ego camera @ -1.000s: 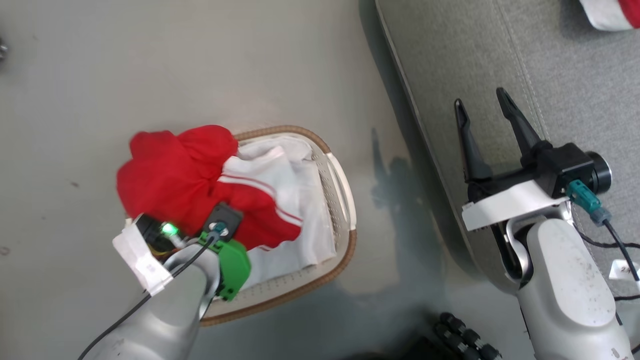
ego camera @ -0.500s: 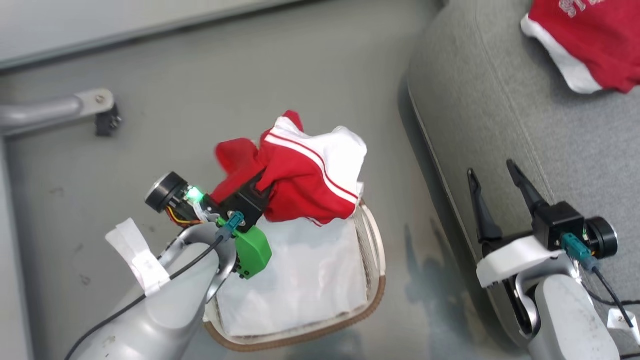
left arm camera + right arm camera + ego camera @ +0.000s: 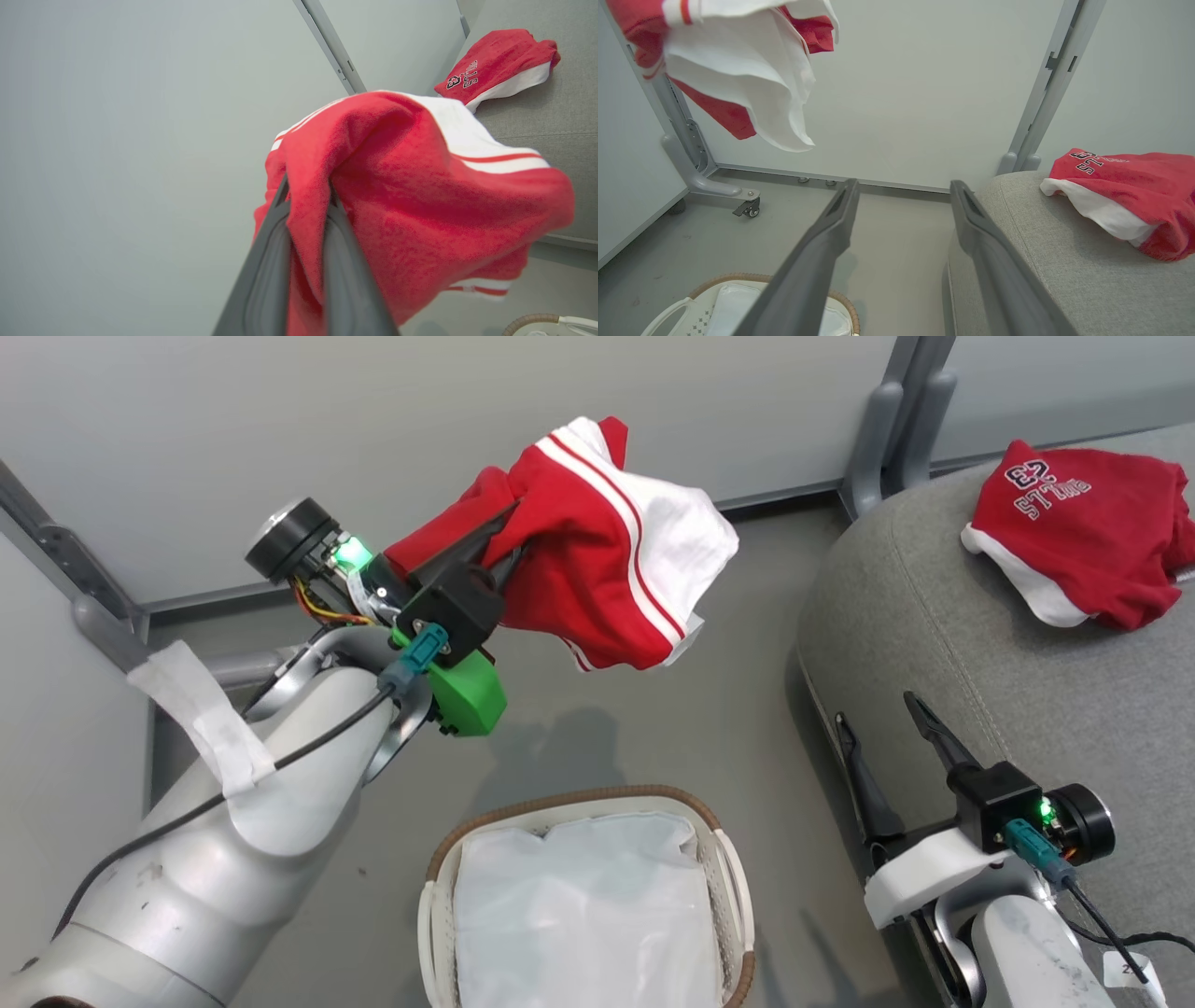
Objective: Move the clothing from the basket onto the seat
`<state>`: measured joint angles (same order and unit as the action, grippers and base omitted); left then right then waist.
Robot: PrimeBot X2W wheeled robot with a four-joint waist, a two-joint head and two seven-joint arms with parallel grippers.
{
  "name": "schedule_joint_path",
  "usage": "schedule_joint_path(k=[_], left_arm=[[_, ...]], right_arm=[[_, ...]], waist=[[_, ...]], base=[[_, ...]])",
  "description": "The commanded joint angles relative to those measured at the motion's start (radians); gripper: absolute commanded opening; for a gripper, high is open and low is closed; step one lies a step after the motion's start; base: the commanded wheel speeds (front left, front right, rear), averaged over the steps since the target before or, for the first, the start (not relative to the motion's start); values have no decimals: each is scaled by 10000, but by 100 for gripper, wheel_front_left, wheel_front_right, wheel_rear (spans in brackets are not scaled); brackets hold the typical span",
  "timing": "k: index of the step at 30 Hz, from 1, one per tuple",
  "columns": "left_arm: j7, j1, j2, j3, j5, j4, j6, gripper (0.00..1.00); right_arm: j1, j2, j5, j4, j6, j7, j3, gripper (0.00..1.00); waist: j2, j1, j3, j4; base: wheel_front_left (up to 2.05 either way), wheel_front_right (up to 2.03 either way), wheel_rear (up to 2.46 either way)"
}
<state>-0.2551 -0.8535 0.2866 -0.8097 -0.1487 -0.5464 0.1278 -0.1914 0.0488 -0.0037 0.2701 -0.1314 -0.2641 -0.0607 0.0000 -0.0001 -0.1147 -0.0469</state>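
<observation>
**Striped garment (image 3: 616, 551) held in mid-air by the left gripper (image 3: 512, 537), clear of the basket (image 3: 579, 795)**

Head view: the left gripper's two dark fingers are pinched almost together on a red fold of the striped garment. The cloth hangs bunched from them in front of the pale wall (image 3: 280, 411) and touches nothing else. It is bright red, with a broad white panel on its right side and thin red-white stripes along that border. Lower down, the basket stands on the grey floor (image 3: 653, 728). It is white perforated plastic with a brown woven rim, and its white liner (image 3: 588, 915) shows inside. The right gripper (image 3: 876, 709) sits at the near edge of the grey seat (image 3: 980, 691), its fingers spread wide and holding nothing. Far back on the seat lies the lettered garment (image 3: 1083, 541), red with a white hem and white lettering.

Left wrist view: a ridge of soft red fabric is clamped between the near-closed fingers and drapes off to the right. A white band on it is crossed by a red stripe. The lettered garment rests on the seat beyond.

Right wrist view: the fingers stand wide apart with nothing between them. The striped garment hangs at upper left, white panel foremost. The basket is at bottom left, and the lettered garment lies on the seat at right.
</observation>
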Motion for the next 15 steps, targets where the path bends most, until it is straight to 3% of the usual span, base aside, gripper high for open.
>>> schedule_joint_path(k=[1,7,15], left_arm=[[56,-236,85,-84,-252,88,32,0],[263,-1039,238,-616,-985,315,28,0],[370,-1810,-93,-1357,-1628,297,10,0]], right_arm=[[106,33,-100,0,14,-5,-109,100],[-287,35,-193,-15,14,-5,-601,100],[-762,35,-573,263,14,-5,-1472,100]], waist=[[0,1,640,272],[0,1,842,317],[0,1,1048,582]], base=[[0,0,0],[0,0,0],[0,0,0]])
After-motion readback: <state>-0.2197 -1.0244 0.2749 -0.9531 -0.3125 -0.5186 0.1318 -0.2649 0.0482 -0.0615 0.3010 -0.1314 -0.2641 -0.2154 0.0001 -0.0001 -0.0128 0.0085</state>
